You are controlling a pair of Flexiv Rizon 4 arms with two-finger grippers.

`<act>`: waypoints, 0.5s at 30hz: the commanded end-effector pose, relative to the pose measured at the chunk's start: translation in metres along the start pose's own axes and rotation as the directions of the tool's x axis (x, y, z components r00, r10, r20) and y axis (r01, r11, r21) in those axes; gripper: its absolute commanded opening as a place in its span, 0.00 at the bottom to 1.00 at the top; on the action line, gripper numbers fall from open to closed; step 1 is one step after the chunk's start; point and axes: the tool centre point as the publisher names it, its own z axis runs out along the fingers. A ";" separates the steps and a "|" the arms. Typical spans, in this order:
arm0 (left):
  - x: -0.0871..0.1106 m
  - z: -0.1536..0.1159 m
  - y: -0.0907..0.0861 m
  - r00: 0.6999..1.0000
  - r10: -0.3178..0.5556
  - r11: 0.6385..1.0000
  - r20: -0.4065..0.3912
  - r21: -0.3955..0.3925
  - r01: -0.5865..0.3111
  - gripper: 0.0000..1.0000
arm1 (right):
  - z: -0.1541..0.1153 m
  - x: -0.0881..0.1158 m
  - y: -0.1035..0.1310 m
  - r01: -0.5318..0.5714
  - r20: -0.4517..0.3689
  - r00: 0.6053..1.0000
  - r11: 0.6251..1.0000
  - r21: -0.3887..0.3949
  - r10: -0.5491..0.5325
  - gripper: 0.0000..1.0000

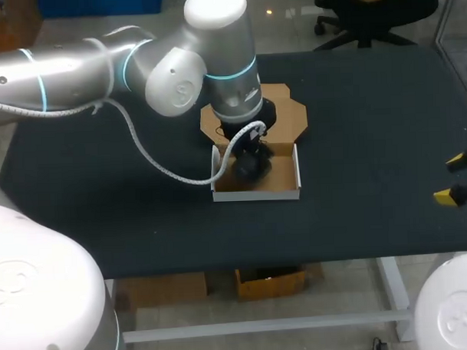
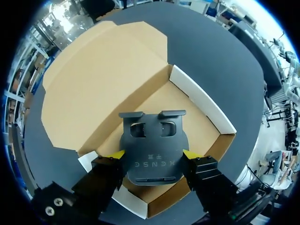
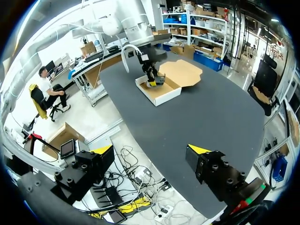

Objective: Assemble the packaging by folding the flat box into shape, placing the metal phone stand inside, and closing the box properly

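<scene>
The black, matte-topped table (image 1: 370, 139) carries one piece of work near its middle. The left arm (image 1: 214, 53), silver and white, comes in from the left and bends straight down over it, hiding much of the box in the head view. A white ribbed hose (image 1: 176, 177) loops from the arm down past the box's left wall.

The box (image 1: 257, 194) is a shallow cardboard tray, white outside and plain brown inside, with its walls folded up. Its notched lid flap (image 1: 293, 115) lies open and flat on the table behind it.

The phone stand (image 2: 154, 150) is a flat, dark metal plate with rounded corners and two rectangular cutouts. It sits within the tray's walls. Its long axis runs out along the fingers, and its two hooked lips point toward the lid's fold. Whether it rests on the tray floor cannot be told.

The left gripper (image 2: 153, 153) clamps the stand, a yellow tip pressed on each side edge.

The right gripper (image 3: 150, 150) hangs at the table's right edge, well apart from the box, its fingers spread wide around nothing.
</scene>
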 end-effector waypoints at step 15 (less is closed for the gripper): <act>0.009 0.021 -0.010 1.000 0.022 0.999 -0.003 -0.032 -0.022 0.00 | -0.001 0.001 -0.001 0.001 -0.001 1.000 1.000 -0.003 -0.001 1.00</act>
